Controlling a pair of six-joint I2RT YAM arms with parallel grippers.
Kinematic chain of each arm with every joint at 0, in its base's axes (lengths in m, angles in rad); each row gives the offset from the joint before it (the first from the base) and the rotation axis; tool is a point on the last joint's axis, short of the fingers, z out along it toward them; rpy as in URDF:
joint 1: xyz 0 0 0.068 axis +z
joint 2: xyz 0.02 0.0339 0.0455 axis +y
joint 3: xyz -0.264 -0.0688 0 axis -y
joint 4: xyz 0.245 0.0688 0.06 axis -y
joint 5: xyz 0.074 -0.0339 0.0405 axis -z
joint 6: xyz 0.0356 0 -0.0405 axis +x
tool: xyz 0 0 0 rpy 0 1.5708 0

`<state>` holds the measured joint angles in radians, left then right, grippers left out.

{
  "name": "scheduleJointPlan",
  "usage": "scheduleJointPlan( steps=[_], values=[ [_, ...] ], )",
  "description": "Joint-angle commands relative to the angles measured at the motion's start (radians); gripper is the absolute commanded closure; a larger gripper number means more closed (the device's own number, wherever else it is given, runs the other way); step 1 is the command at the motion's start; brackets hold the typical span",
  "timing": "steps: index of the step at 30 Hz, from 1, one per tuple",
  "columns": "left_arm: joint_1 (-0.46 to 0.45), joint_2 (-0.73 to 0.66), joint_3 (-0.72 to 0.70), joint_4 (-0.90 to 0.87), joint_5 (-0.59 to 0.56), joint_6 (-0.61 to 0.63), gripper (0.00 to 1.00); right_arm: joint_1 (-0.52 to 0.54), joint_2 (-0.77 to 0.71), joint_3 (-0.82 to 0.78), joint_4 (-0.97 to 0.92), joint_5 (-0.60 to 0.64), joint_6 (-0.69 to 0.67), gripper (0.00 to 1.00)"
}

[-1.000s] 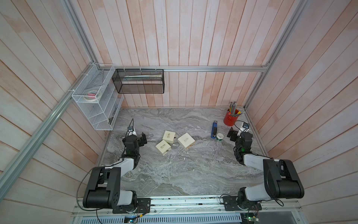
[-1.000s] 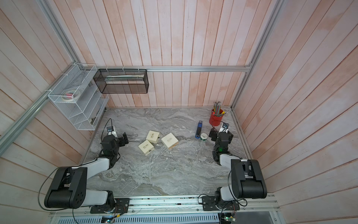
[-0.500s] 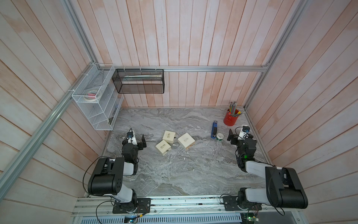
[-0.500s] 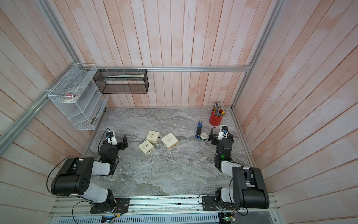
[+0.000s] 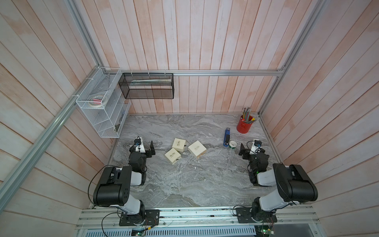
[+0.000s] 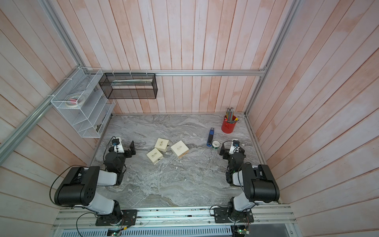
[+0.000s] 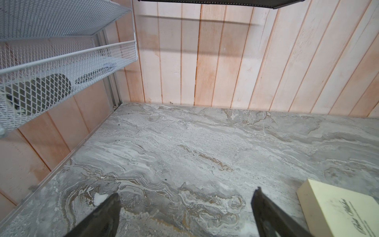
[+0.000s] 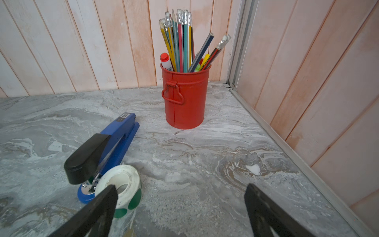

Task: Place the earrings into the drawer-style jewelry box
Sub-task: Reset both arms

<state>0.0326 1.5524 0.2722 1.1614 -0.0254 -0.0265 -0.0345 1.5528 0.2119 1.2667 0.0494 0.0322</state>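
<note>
Three boxes (image 5: 178, 144) bear script, perhaps "Best Wishes"; left tool (image 7: 185, 194), right tool (image 8: 180, 187) gape empty.

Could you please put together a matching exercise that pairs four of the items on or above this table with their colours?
Things:
1. stapler
2. pencil cup
3. wall basket
4. small boxes

Colours:
A. cream
B. black mesh
C. blue with a black top
D. red

Pairs: 1-C, 2-D, 3-B, 4-A
</note>
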Motion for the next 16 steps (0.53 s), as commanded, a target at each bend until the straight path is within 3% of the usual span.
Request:
scheduleJointPlan(
  steps=[1, 16],
  values=[
    [-0.003, 0.012, -0.005, 0.022, 0.013, 0.000, 0.00, -0.004, 0.004, 0.006, 0.052, -0.016, -0.001, 0.02],
    [-0.003, 0.011, -0.004, 0.021, 0.013, 0.000, 0.00, 0.003, 0.009, 0.001, 0.072, -0.005, -0.007, 0.02]
  ],
)
